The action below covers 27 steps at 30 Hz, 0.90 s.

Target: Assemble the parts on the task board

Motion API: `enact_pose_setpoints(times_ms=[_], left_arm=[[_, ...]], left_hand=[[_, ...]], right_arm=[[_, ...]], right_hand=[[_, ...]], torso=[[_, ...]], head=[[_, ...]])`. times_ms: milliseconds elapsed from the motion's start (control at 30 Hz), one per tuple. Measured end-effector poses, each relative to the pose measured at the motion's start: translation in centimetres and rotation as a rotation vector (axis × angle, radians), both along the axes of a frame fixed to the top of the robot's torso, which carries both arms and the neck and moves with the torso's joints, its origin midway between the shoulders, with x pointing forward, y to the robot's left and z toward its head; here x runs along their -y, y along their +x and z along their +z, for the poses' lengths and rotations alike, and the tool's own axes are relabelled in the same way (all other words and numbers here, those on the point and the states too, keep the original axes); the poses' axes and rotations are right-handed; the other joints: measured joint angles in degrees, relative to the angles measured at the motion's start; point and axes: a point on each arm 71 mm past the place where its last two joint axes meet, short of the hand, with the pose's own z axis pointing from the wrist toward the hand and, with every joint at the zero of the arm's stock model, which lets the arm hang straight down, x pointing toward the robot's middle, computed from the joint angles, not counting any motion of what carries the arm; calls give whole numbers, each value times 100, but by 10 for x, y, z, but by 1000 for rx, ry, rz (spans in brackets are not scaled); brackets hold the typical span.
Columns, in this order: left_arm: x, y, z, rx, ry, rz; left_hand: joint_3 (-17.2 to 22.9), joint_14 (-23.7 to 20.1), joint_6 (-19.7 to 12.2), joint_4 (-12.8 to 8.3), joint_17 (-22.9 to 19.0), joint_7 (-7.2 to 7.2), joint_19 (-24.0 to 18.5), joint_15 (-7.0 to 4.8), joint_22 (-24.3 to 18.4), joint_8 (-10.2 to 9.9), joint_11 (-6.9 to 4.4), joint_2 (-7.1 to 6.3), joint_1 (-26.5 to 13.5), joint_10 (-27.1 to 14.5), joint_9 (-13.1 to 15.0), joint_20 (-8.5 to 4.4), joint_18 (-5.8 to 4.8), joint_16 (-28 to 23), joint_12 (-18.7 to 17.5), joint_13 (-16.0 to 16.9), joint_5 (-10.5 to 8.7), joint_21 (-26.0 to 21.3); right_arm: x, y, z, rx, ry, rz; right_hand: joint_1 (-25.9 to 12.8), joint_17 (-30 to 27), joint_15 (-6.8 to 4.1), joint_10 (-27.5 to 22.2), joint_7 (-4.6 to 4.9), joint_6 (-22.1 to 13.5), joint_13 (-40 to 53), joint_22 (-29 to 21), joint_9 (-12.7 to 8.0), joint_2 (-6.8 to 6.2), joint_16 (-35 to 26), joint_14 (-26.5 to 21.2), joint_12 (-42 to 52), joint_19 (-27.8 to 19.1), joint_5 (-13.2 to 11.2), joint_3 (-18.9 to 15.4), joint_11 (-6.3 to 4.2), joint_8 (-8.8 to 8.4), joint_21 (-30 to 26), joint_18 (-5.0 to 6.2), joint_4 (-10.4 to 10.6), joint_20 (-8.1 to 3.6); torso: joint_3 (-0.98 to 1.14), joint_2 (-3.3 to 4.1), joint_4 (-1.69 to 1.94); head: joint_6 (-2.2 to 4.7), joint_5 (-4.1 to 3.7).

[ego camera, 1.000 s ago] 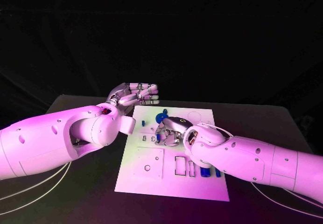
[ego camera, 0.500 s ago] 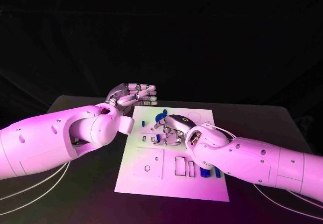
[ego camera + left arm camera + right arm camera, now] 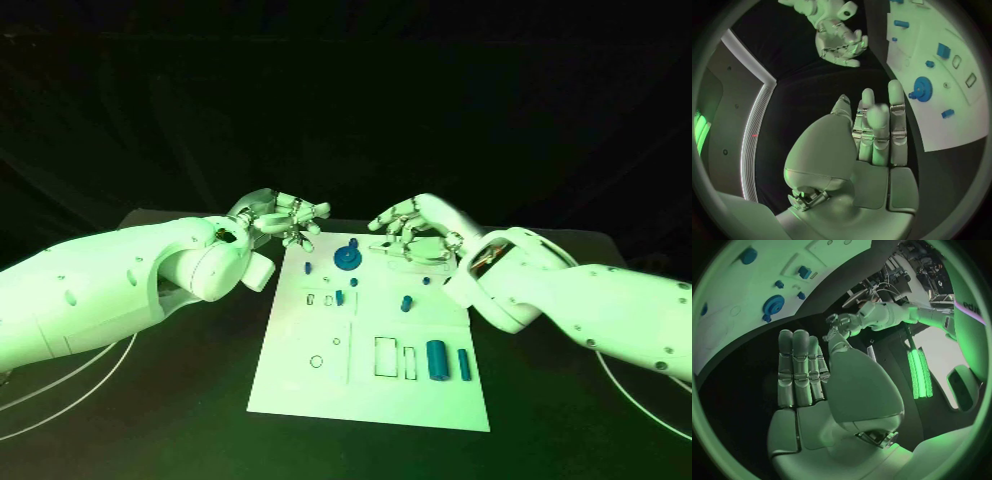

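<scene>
we saw both hands held empty, fingers loosely apart, above the far end of the white board (image 3: 310, 385). the blue gear (image 3: 348, 258) sat at that end; the right hand (image 3: 414, 222) hovered at its two o'clock, the left hand (image 3: 287, 216) at ten, about equally near.

No text, label, brand, number or sign can be read anywhere, except part of a dark word on the robot's white body, at the right edge of the right wrist view. The task board (image 3: 325, 370) carries only outlined shapes and cut-outs without lettering, and the arms, the hands and the bench show no legible marking in any view.
</scene>
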Motion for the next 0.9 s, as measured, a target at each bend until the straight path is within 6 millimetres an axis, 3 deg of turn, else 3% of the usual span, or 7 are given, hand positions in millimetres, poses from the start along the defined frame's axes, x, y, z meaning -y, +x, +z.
enact_pose_setpoints(times_ms=[67, 133, 200, 433, 533, 633, 900], left_arm=[[3, 5, 0, -22, 87, -41], [7, 8, 0, -39, 169, -77], [13, 10, -1, -62, 270, -117], [30, 15, -10, -129, 573, -206], [38, 17, -15, -157, 689, -234], [44, 19, -19, -180, 786, -255], [59, 25, -27, -210, 939, -284]], left_hand=[[-65, 99, 11, -17, 1069, -32, 6, -50, 294, 54, 11, 15, -164, -32, 89, -44, 1, 909, 371, 361, 0, 385], [-146, 146, 47, -14, 1892, -102, 251, -87, 1178, 155, -30, 38, -322, -113, 226, -91, 1, 1610, 845, 812, 0, 1145], [-248, 167, 96, 0, 2139, -151, 575, -114, 2186, 304, -52, 63, -482, -132, 410, -141, -136, 2116, 1610, 1570, 0, 1931], [-560, 140, 3, 21, 2176, -285, 1211, -206, 4028, 769, -195, 155, -759, 98, 1083, -245, -354, 2578, 3672, 3725, 0, 3168], [-639, 161, -41, 22, 2176, -329, 1428, -226, 4556, 955, -220, 185, -789, 203, 1382, -275, -452, 2717, 4081, 4180, 0, 3470], [-703, 140, -82, 10, 2175, -343, 1527, -247, 4834, 1082, -210, 217, -897, 264, 1609, -296, -535, 2766, 4304, 4432, 0, 3620], [-773, 139, -153, 17, 2175, -354, 1568, -247, 5020, 1178, -205, 226, -1003, 270, 1857, -295, -536, 2766, 4390, 4556, 0, 3716]], right_arm=[[21, 3, 6, -43, 42, -34], [38, 3, 10, -81, 79, -61], [54, 3, 13, -120, 116, -87], [86, 2, 15, -195, 197, -137], [94, 2, 16, -210, 218, -152], [97, 2, 16, -218, 232, -158], [100, 2, 17, -227, 254, -165]], right_hand=[[103, -515, 22, 419, 53, 127, -744, -510, -59, -30, -978, -109, -820, -127, 42, 140, 61, -37, -640, 0, 64, 52], [125, -872, 102, 633, 54, 239, -1325, -891, -97, -45, -1674, -60, -1510, -72, 58, 217, 89, -103, -1053, 0, 141, 126], [102, -1148, 183, 853, 52, 308, -1733, -1192, -139, -74, -2176, 38, -1965, 37, 91, 297, 92, -184, -1337, 0, 166, 204], [34, -1654, 212, 1218, 84, 430, -2417, -1832, -231, -169, -3083, 320, -2711, 360, 200, 444, 147, -386, -1883, 0, 83, 245], [12, -1772, 212, 1266, 85, 431, -2535, -2005, -248, -192, -3292, 320, -2832, 359, 200, 469, 195, -439, -2040, 0, 57, 245], [-18, -1938, 348, 1279, 106, 451, -2658, -2233, -270, -221, -3579, 184, -2955, 280, 200, 508, 208, -501, -2279, -1, 19, 324], [-106, -2139, 418, 1257, 131, 425, -2816, -2531, -288, -253, -3842, 114, -3049, 254, 200, 545, 271, -568, -2520, -1, -69, 390]], torso=[[7, -23, -7], [14, -46, -16], [19, -63, -24], [52, -109, -38], [68, -123, -39], [82, -135, -39], [100, -141, -39]], head=[[-7, 13], [-24, 18], [-35, 22], [-94, 46], [-120, 51], [-155, 51], [-202, 62]])
